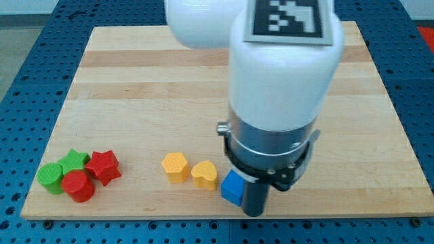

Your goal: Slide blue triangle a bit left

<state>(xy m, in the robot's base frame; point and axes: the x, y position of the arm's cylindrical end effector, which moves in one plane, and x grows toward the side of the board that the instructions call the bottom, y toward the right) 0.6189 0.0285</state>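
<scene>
A blue block (232,187) sits near the board's bottom edge, partly hidden by my arm, so its shape is hard to make out. My tip (253,211) is down right beside it, on its right and slightly below, close to or touching it. Only the blue block's left part shows.
A yellow heart (204,174) lies just left of the blue block, with a yellow block (175,167) further left. At bottom left cluster a red star (103,166), red cylinder (78,186), green star (74,161) and green block (49,177). The wooden board (135,81) ends just below.
</scene>
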